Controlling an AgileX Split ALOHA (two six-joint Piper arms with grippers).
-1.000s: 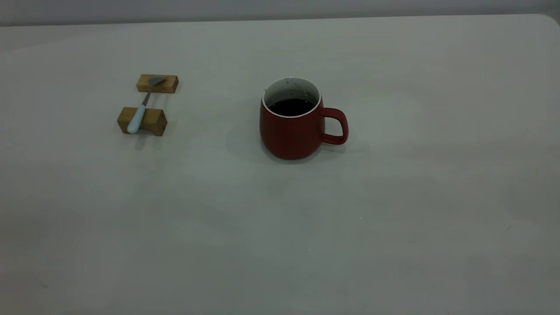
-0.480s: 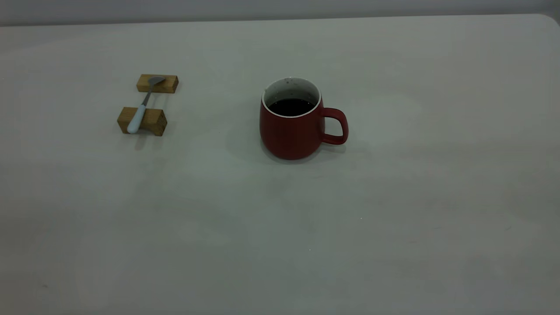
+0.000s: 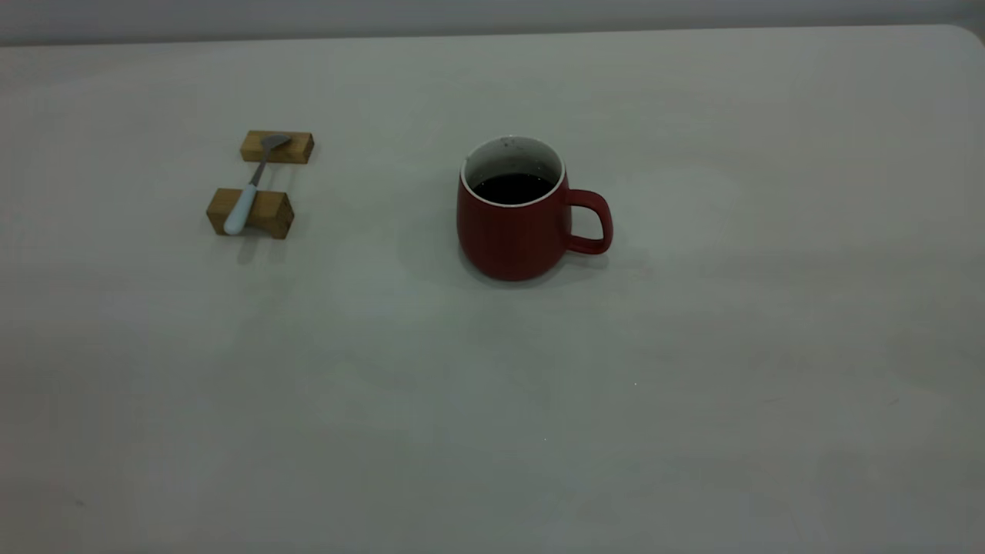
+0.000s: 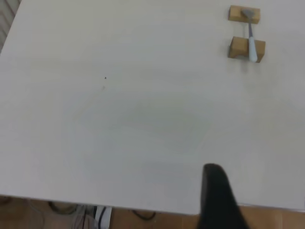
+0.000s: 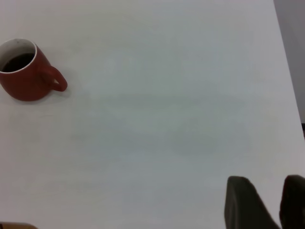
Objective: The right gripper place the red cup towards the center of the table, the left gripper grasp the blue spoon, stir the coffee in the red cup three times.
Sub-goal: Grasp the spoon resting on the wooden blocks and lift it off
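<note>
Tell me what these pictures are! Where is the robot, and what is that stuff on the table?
These are three cameras looking at one table. The big picture looks from outside; the robot's arms are not in it. The other two cameras ride on the robot's wrists. The dark shape at the edge of one is the left hand; I cannot tell if it is open. In the other, the right hand shows two fingers with a gap, so it is open. Neither holds anything. On the table stands a red cup with dark coffee inside. Beside it, apart, a blue spoon lies across two wooden blocks.
</note>
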